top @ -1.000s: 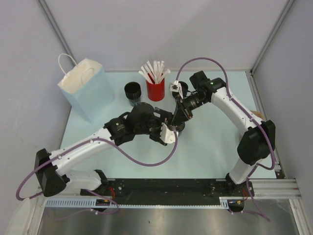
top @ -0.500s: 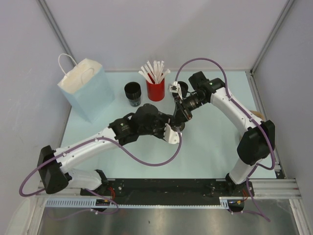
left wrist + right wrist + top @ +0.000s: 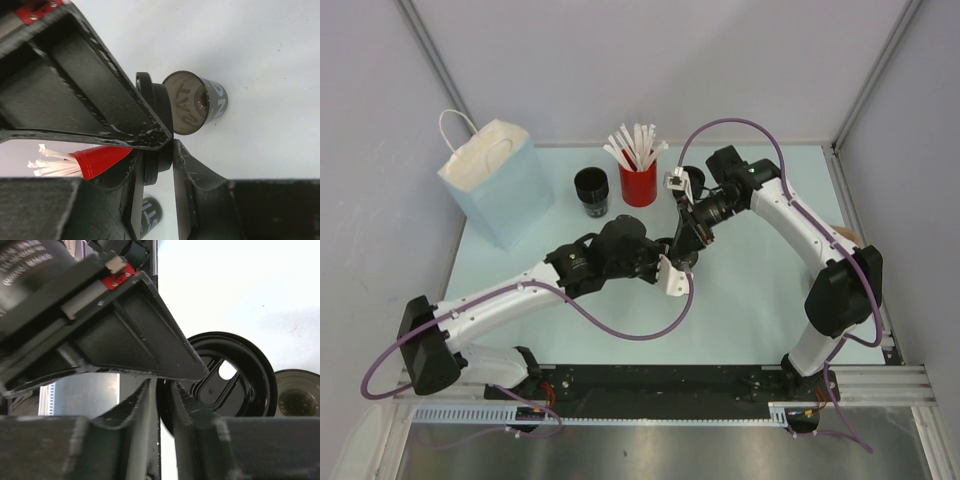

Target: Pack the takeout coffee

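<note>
Pale blue table (image 3: 760, 300), grey walls. I find the right claw (image 3: 166, 386) nearly closed, pinching the rim of a black lid (image 3: 240, 390). Across it, the left claw (image 3: 170, 142) brackets the same lid at a narrow gap; I cannot tell whether it presses. The takeout coffee (image 3: 196, 102) stands upright and uncovered just beyond the lid, right of the red cup (image 3: 638, 183).

takeout coffee (image 3: 591, 190) | black cup, upright, right of red cup (image 3: 638, 185) | lid (image 3: 225, 375) apart

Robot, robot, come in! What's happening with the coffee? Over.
Right claw shut on black lid. Left claw around same lid, grip unclear. Coffee cup open on table just beyond. Nothing blocking it.
</note>
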Robot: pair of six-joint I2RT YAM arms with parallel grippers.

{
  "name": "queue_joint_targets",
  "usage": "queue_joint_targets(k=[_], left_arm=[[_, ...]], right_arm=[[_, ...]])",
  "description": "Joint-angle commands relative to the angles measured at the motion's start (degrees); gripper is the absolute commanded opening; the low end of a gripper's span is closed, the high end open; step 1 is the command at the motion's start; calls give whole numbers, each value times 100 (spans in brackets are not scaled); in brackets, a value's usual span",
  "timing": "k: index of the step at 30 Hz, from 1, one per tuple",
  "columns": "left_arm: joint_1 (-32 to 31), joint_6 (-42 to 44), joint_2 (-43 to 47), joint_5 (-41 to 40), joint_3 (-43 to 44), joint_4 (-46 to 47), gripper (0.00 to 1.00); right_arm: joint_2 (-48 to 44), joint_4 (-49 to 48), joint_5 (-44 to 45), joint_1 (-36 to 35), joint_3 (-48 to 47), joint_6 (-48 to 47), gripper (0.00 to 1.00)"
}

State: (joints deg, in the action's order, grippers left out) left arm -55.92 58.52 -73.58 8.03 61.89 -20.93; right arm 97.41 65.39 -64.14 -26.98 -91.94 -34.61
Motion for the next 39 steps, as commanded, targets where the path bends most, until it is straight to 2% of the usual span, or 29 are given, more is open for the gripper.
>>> queue_joint_targets(k=[1,2,4,5,6,10,12,13,14,15,23,27,33,39], left_arm=[[-59,-51,89,-65,-168,159,16],[-59,-60,116,-65,-186,151,16],[-50,-148,177,-91,-256,194,17],[-16,-200,186,-91,-274,220,17],[11,-357,195,-74,-265,247,17],[300,-1078,64,224,-29,291,19],[564,-1798,-138,470,365,186,19],[765,-2070,-226,593,498,133,19],[880,-2586,-383,907,630,98,20],[986,-2818,-446,1059,832,106,21],[1918,-5216,-912,1780,1633,397,23],[2164,-5808,-1254,2210,1923,362,23],[2358,-6879,-1528,3089,2091,466,24],[2402,-7636,-1405,3732,1827,1073,25]], right_arm=[[-29,141,-46,210,-464,-63,34],[-20,167,-29,324,-561,-37,44],[-20,168,24,754,-851,42,52],[-2,168,33,930,-947,147,59],[-11,89,103,1288,-1114,226,61],[-299,-315,655,1801,-985,464,68],[-642,-867,1550,1723,-617,438,70],[-844,-1122,1849,1531,-49,429,72],[-1298,-1638,2461,1407,200,420,73],[-1486,-1800,2711,1276,447,333,75],[-2875,-3064,3890,283,1546,104,78],[-3411,-3602,3803,-60,1942,-54,80],[-3439,-4139,4418,-834,2233,-371,78],[-3369,-4350,4577,-1133,2505,-573,68]])
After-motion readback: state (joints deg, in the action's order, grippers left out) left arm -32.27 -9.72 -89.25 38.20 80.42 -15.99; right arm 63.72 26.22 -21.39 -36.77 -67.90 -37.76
